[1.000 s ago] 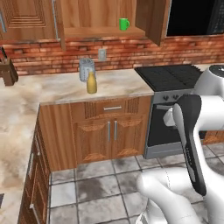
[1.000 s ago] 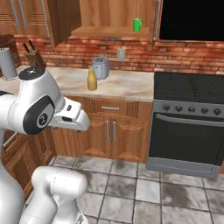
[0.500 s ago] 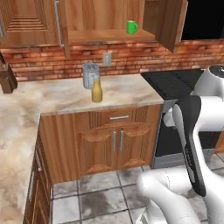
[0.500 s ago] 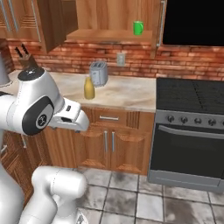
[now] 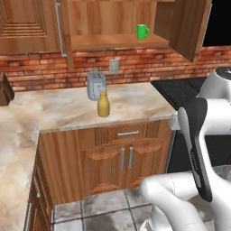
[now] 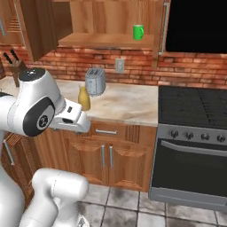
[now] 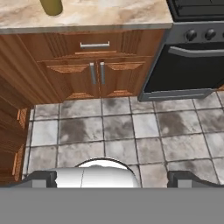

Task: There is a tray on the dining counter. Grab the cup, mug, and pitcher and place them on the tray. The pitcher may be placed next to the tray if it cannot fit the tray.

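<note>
The gripper (image 7: pixel 112 178) gapes wide and empty above floor tiles, the pitcher (image 7: pixel 52 6) far ahead on the counter

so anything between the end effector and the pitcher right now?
Nothing visible. The pitcher stands on the counter near its front edge; the toaster sits behind it, not in front. The open end effector points down at the floor, well short.

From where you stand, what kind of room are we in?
A home kitchen, by the look of it: a stove with an oven door, a grey toaster on the marbled kitchen counter beside the pitcher, and wooden cabinets with a green mug on an open shelf.
</note>
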